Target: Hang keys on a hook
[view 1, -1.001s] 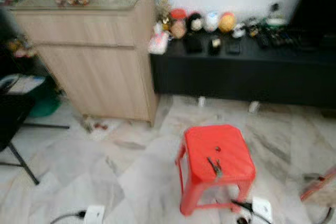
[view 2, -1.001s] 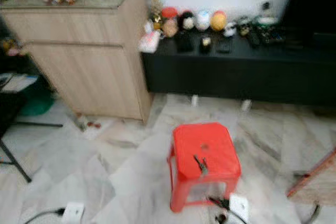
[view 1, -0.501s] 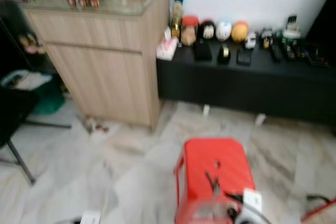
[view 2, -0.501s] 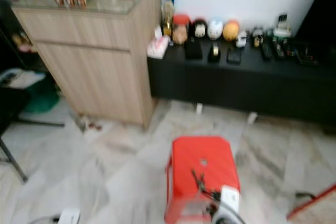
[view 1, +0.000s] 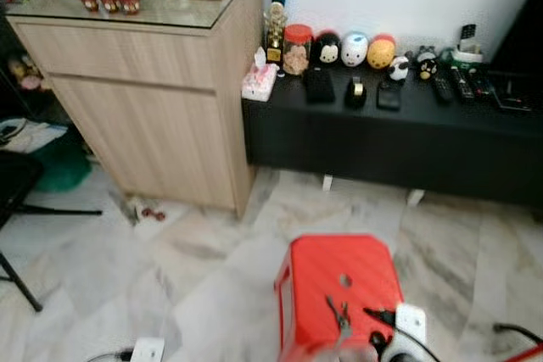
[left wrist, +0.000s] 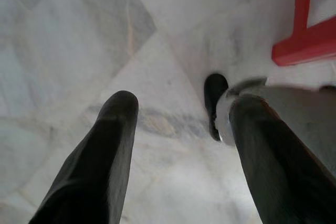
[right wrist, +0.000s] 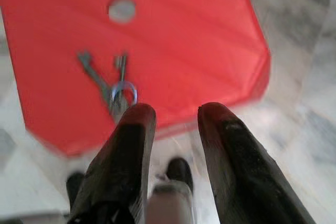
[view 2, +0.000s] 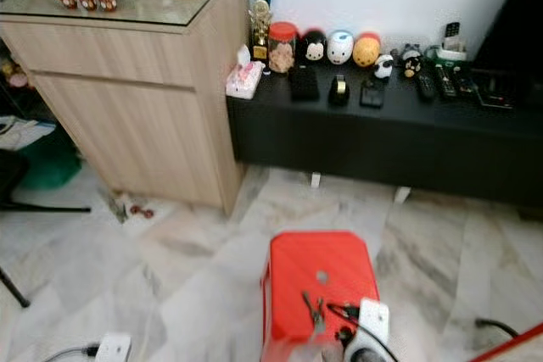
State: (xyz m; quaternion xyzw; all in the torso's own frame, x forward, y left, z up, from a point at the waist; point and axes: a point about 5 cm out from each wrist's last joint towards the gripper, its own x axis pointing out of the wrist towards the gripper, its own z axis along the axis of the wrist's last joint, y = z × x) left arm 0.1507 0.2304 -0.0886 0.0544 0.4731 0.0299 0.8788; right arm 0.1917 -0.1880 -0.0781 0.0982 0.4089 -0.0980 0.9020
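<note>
Keys: your keys (right wrist: 107,82) lie flat on the top of the red stool (view 1: 327,281), toward its near edge, a few blades fanned out from a metal ring; in the head views they show as a small dark bunch (view 2: 312,311) near the middle of the seat.
Stool: you have it low and just right of centre, standing on the pale marble floor (view 1: 204,252), with a small round hole in the seat beyond the keys.
Right gripper (right wrist: 173,116): it hangs over the stool's near edge, jaws spread with a clear gap between them and nothing held; the keys lie just beside one fingertip (right wrist: 137,115).
Left gripper (left wrist: 181,108): it hangs over bare floor with its jaws spread wide and empty; part of a red frame shows at the picture's edge.
Far left: you see a wooden cabinet (view 1: 161,91) with a glass top carrying small ornaments.
Far right: a long black table (view 1: 399,129) against the white wall holds a row of round figurines, a jar, remotes and small dark items.
Your arms: a white part of your right arm with a black cord shows by the stool, and a part of your left arm at the lower left.
</note>
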